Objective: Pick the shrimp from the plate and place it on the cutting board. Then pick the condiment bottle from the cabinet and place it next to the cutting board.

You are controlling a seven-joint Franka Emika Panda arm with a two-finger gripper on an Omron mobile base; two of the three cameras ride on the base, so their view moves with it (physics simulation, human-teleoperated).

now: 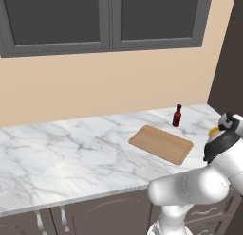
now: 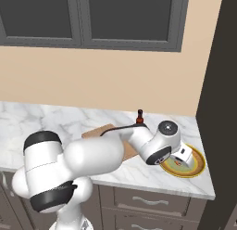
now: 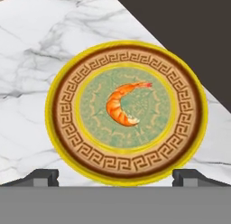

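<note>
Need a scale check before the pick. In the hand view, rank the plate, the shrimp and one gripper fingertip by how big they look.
1. The plate, by far the largest.
2. The shrimp, curled at the plate's centre.
3. A fingertip; it looks nearly shrimp-sized, is cut off by the bottom band and sits nearest the camera, so the order of these two is unsure.

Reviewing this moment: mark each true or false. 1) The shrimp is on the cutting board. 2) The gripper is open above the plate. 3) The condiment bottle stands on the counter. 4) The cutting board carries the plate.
1) False: the shrimp lies on the plate.
2) True: the gripper hovers over it, fingertips wide apart.
3) True: the condiment bottle stands upright beyond the cutting board.
4) False: the plate sits on the counter itself.
</note>
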